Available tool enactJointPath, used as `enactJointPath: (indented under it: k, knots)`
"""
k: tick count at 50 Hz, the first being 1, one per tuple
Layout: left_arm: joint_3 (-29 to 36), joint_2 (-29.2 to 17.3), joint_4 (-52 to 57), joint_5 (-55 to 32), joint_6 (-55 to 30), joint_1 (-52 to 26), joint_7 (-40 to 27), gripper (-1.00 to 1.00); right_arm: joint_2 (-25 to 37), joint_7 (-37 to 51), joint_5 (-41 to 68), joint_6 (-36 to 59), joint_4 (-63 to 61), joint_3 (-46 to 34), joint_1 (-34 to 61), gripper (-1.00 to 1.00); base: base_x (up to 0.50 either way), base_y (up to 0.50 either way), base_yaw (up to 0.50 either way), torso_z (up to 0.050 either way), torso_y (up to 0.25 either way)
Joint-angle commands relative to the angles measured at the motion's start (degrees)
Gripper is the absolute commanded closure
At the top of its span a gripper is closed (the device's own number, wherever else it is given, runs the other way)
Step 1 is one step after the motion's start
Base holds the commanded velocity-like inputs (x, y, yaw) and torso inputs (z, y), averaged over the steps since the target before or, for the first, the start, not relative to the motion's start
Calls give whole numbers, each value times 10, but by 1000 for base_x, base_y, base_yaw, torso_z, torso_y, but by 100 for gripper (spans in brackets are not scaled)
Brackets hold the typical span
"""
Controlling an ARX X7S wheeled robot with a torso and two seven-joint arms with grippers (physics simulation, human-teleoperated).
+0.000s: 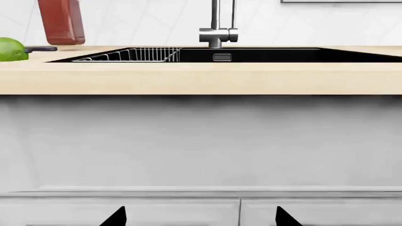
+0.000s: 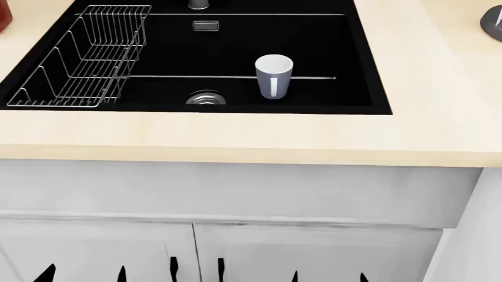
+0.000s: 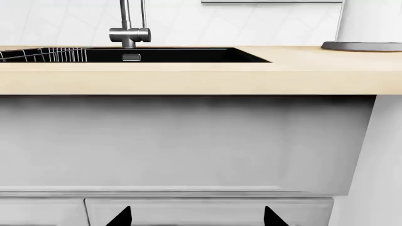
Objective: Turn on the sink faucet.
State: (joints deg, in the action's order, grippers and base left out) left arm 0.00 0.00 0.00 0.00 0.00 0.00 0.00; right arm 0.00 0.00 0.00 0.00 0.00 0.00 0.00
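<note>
Brushed-steel sink faucet (image 1: 218,35) behind matte black rectangular sink (image 2: 361,70); both arms' jaws spread apart, empty.

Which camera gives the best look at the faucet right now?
The left wrist view: the faucet sits near centre, showing its body and lower pipes. The right wrist view shows the same parts, off to one side. The head view catches only its base at the frame's edge.
</note>
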Motion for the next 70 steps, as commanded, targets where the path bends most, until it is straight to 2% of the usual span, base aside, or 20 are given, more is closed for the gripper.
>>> enactJointPath:
  k: [1,16,18,25,35,42,47,57,64,65,70]
  knots:
    - [9,-9,-10,-12,5,-2,-9,-100,10,4,7,-3,6,-18,-1,-100,0,0,0,0,0]
    - [40,-33,10,-35,17,13,-27,-100,34,24,23,4,-9,-48,-8,-100,0,0,0,0,0]
    - [55,-42,20,-17,72,28,-20,-100,36,29,18,7,-17,-53,-10,-100,0,0,0,0,0]
    - [47,-57,93,-29,29,40,-26,-100,49,29,29,48,-99,-60,-26,-100,0,0,0,50,0]
    - [39,-86,251,-39,-94,30,-34,-100,73,47,27,140,-213,-51,-25,-100,0,0,0,50,2]
    - [28,-111,366,-52,-218,-9,-35,-100,95,53,25,225,-311,-41,-6,-100,0,0,0,50,5]
    - [26,-123,400,-58,-266,-34,-34,-100,106,59,20,266,-344,-36,10,-100,0,0,0,50,7]
    - [2,-148,510,-95,-453,-145,-32,-100,133,56,24,409,-447,-21,73,-100,0,0,0,50,8]
    - [-12,-158,554,-115,-537,-194,-34,-100,159,54,12,525,-514,-34,149,-100,0,0,0,50,9]
    - [-15,-160,562,-120,-560,-211,-34,-100,178,63,-12,561,-525,-61,167,-100,0,289,0,50,10]
    - [-18,-165,570,-131,-606,-251,-34,-100,174,54,-1,621,-560,-53,212,-100,42,500,0,50,8]
